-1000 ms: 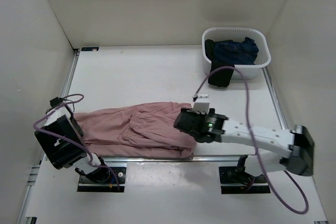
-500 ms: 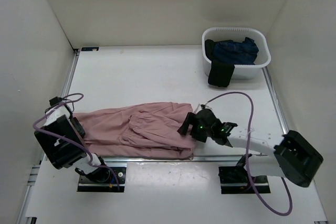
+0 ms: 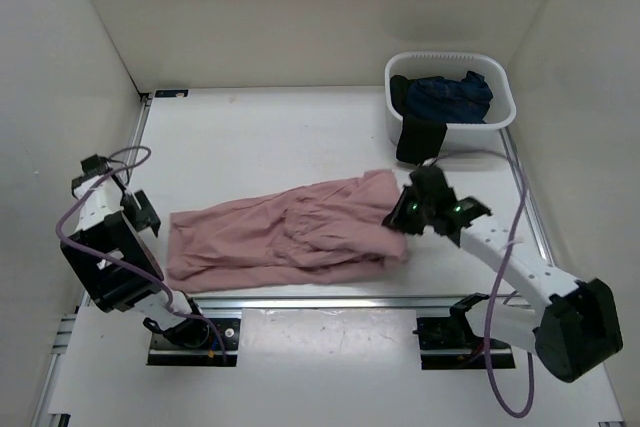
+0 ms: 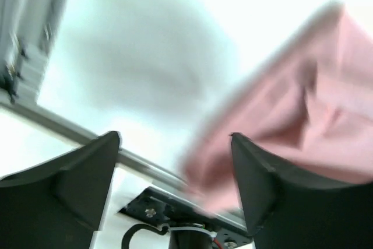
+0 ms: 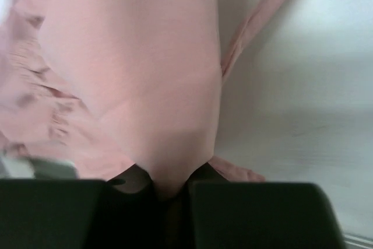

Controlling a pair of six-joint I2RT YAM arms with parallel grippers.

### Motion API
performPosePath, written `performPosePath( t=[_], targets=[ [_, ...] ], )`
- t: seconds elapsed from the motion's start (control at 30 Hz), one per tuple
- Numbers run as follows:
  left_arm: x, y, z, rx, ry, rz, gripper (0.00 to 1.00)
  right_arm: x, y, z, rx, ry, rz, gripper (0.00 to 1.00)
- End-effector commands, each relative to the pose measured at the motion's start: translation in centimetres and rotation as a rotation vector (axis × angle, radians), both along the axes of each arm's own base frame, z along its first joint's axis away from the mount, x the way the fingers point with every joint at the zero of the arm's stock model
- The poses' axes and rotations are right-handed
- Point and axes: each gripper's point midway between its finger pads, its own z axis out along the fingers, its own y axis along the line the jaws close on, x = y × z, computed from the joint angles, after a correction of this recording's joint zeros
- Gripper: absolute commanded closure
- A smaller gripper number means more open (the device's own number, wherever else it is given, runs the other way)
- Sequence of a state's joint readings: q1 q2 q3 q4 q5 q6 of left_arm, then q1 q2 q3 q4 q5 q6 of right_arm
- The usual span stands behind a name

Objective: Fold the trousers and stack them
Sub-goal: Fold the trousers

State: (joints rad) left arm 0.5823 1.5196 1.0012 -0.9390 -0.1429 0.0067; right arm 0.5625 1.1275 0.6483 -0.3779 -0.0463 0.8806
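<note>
The dusty-pink trousers (image 3: 280, 235) lie crumpled lengthwise across the near part of the table. My right gripper (image 3: 402, 215) is at their right end, and its wrist view shows it shut (image 5: 169, 193) on a fold of the pink fabric (image 5: 128, 74), which is pulled taut and lifted slightly. My left gripper (image 3: 140, 213) hovers just left of the trousers' left edge and does not touch them. In the left wrist view it is open (image 4: 175, 150) with nothing between the fingers. The blurred pink cloth (image 4: 291, 115) lies beyond the right finger (image 4: 274, 190).
A white basket (image 3: 500, 112) stands at the back right with a dark navy garment (image 3: 450, 95) inside and a black garment (image 3: 420, 142) hanging over its front rim. A metal rail (image 3: 300, 299) runs along the table's near edge. Walls close in left, right and behind.
My right gripper shut on the trousers' right end and pulled it back and to the right, dragging them off the front rail. My left gripper opened wider and moved up and toward the back wall.
</note>
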Motion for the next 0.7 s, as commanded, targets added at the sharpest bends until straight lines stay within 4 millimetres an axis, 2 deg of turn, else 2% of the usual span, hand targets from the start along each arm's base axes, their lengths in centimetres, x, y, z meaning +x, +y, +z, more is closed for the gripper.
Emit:
performPosePath(
  t=[0.0,0.03,0.1,0.13,0.17,0.2,0.23,0.27,0.3,0.33,0.37,0.4,0.43,0.47,0.5,0.53,0.57,0.6,0.63,0.67],
  targets=[
    [3.7,-1.3,3.3,-0.077,-0.121,-0.046,0.09,0.8,-7.6,5.3,-0.339,-0.071,0.014,1.00],
    [4.8,-1.3,4.6,-0.076,-0.159,-0.063,0.08,0.7,-9.0,8.8,-0.393,-0.090,0.011,1.00],
    [5.1,-1.2,5.0,-0.077,-0.156,-0.063,0.08,1.5,-10.9,11.5,-0.541,-0.111,0.043,1.00],
    [5.3,-1.0,5.0,-0.077,-0.156,-0.063,0.08,2.4,-10.4,14.9,-0.542,-0.176,0.051,1.00],
    [5.2,-0.8,4.7,-0.072,-0.140,-0.060,0.07,2.0,-10.5,14.6,-0.605,-0.110,0.102,1.00],
    [5.2,-0.8,4.7,-0.072,-0.140,-0.060,0.07,2.1,-10.1,15.3,-0.631,-0.108,0.133,1.00],
    [4.8,-0.7,4.5,-0.064,-0.125,-0.056,0.07,3.0,-8.0,16.2,-0.656,-0.120,0.202,1.00],
    [4.7,-0.6,4.5,-0.055,-0.119,-0.054,0.07,2.6,-7.6,16.2,-0.711,-0.092,0.245,1.00],
    [4.5,-0.7,4.1,-0.061,-0.109,-0.053,0.07,2.0,-5.2,16.0,-0.723,-0.100,0.336,1.00],
    [4.1,-1.0,3.7,-0.070,-0.096,-0.053,0.07,2.9,-3.1,15.4,-0.762,-0.085,0.384,1.00],
    [4.1,-1.0,3.7,-0.070,-0.096,-0.053,0.07,1.9,-1.0,14.7,-0.781,-0.076,0.457,1.00],
    [4.0,-1.0,3.6,-0.067,-0.101,-0.053,0.06,2.3,0.5,12.6,-0.835,-0.023,0.490,1.00],
    [3.7,-1.0,3.4,-0.064,-0.088,-0.051,0.06,2.7,1.7,12.5,-0.856,-0.030,0.498,1.00],
    [3.5,-1.1,3.1,-0.062,-0.091,-0.051,0.06,2.0,2.7,11.6,-0.885,-0.006,0.540,0.98],
    [3.3,-1.3,2.9,-0.067,-0.083,-0.050,0.06,2.3,3.8,9.2,-0.938,0.053,0.575,0.92],
    [3.2,-1.1,2.9,-0.058,-0.078,-0.049,0.06,2.6,4.3,8.3,-0.951,0.079,0.565,0.90],
    [3.0,-1.2,2.5,-0.061,-0.074,-0.048,0.06,3.3,5.9,8.3,-0.937,0.055,0.569,0.90],
    [2.7,-1.4,2.2,-0.066,-0.065,-0.048,0.06,3.9,6.9,6.3,-0.959,0.090,0.564,0.90],
    [2.7,-1.4,2.2,-0.066,-0.065,-0.048,0.05,4.4,7.9,5.9,-0.943,0.088,0.529,0.87],
    [2.7,-1.4,2.2,-0.066,-0.065,-0.048,0.05,6.0,10.2,7.0,-0.872,0.019,0.485,0.87]
  ],
)
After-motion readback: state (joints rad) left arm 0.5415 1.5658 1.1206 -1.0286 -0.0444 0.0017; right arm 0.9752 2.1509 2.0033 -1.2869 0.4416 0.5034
